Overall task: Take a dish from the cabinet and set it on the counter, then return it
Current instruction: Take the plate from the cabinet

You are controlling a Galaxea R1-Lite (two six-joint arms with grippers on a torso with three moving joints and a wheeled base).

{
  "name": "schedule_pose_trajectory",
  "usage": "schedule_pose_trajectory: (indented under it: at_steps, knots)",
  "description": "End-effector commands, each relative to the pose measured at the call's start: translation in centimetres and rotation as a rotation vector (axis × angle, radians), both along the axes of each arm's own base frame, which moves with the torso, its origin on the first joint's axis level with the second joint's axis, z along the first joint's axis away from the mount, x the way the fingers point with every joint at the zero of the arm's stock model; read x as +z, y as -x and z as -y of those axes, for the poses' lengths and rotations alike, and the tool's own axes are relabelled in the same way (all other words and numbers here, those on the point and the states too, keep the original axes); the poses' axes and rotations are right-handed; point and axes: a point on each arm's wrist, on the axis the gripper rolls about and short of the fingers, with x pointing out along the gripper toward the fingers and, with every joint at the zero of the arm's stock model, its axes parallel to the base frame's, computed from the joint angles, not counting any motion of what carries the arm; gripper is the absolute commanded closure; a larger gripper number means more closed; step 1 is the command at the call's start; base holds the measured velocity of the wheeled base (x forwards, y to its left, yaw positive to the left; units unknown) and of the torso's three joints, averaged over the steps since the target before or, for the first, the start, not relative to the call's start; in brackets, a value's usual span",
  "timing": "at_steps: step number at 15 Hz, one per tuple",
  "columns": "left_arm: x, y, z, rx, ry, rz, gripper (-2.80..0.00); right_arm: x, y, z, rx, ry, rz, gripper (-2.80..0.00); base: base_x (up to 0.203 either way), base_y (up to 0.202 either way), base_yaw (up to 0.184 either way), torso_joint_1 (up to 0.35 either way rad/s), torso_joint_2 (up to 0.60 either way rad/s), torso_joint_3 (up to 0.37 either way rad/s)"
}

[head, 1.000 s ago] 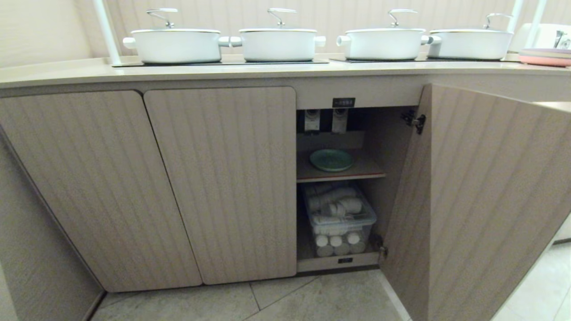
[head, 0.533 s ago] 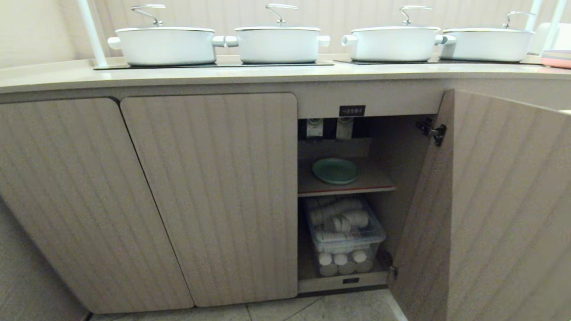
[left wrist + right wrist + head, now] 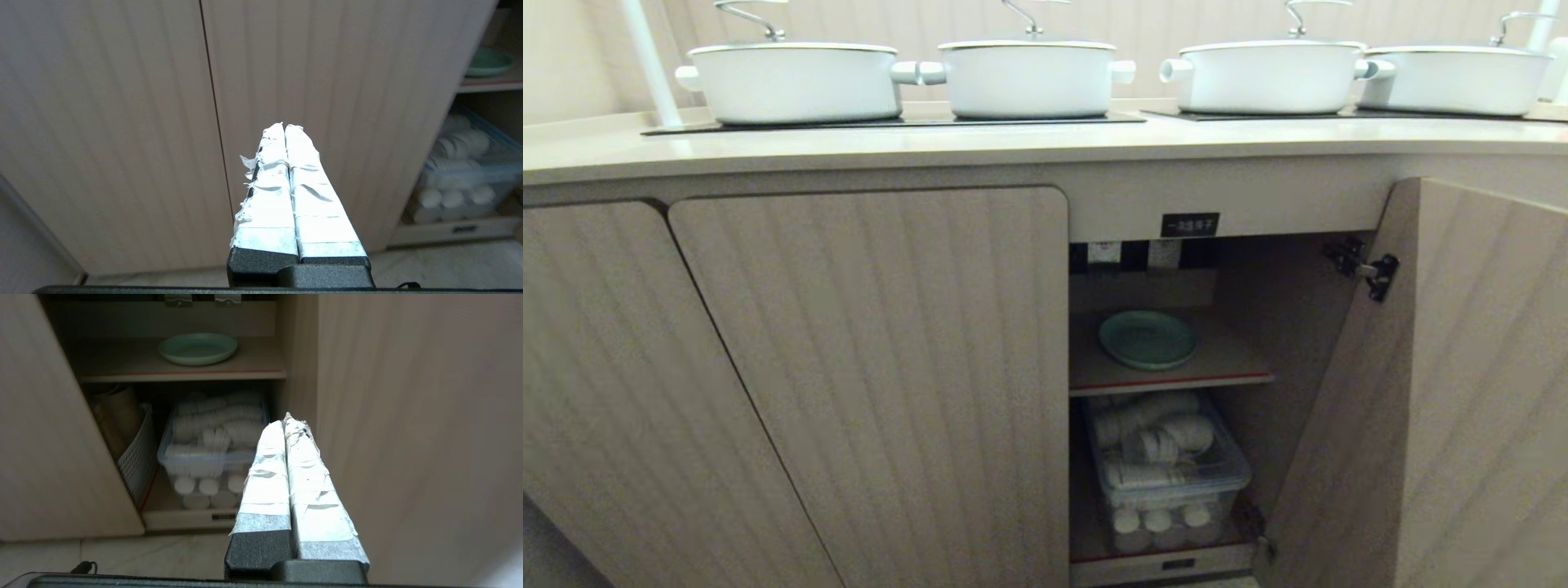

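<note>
Open cabinet (image 3: 866, 367), dish (image 3: 1148, 339) on shelf (image 3: 1225, 371), four pots (image 3: 1029, 77) on counter (image 3: 1013, 143)

dish (image 3: 1147, 339) mint-green | cabinet (image 3: 882, 367) beige, vertical ribs | pots (image 3: 1029, 77) white

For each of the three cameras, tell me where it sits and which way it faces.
Head view: up on the robot's head, facing the counter and open cabinet; no arm shows.
Left wrist view: behind the shut left gripper, facing closed doors.
Right wrist view: behind the shut right gripper, facing into the cabinet.
Shared: all three see the green dish on its shelf above a plastic bin.
</note>
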Motion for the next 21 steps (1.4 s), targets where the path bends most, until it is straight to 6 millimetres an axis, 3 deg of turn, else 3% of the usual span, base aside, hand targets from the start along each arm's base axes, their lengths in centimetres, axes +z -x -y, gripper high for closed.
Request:
schedule_pose_trajectory:
  at_steps: [1, 21]
  knots:
    - [0.0, 0.0, 0.0, 0.0, 0.0, 0.001, 0.0, -0.02, -0.02, 0.0, 0.001, 0.0, -0.002, 0.0, 0.189, 0.0, 0.002, -0.001, 0.0, 0.008]
    - [0.02, 0.0, 0.0, -0.002, 0.004, 0.003, 0.0, 0.02, -0.01, 0.0, 0.001, 0.0, -0.001, 0.0, 0.01, 0.0, 0.0, 0.001, 0.0, 0.0]
